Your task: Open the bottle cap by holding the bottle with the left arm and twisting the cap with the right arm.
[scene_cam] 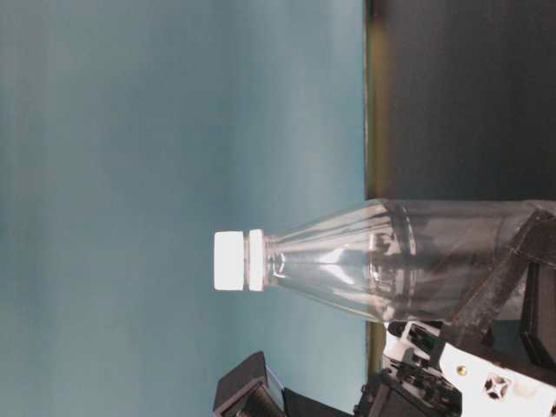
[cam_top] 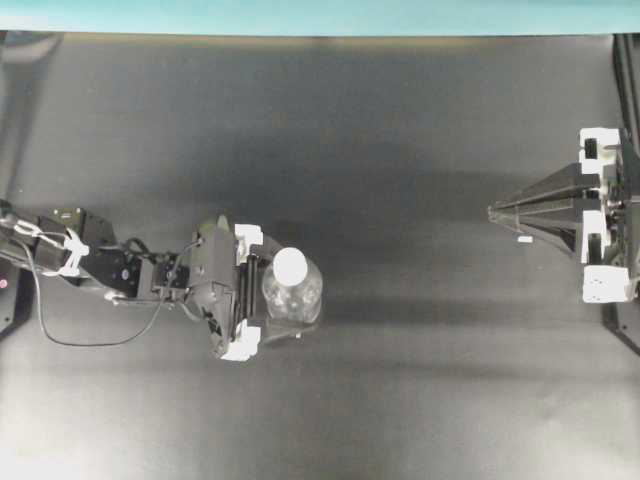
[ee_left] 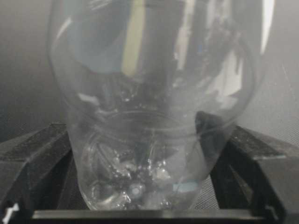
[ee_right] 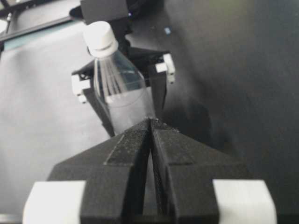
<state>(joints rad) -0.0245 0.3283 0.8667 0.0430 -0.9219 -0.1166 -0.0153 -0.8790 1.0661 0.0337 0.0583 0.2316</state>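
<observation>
Left gripper around upright bottle

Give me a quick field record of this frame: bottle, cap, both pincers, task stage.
bottle: clear plastic bottle, upright on the black table, looks empty
cap: white bottle cap on the neck, nothing touching it
left pincer: left pincer straddles the bottle's lower body, jaws wide, one on each side; firm contact cannot be told
right pincer: right pincer shut, empty, far off at the right side, pointing toward the bottle
task stage: bottle not yet clearly clamped; cap twist not begun
</observation>
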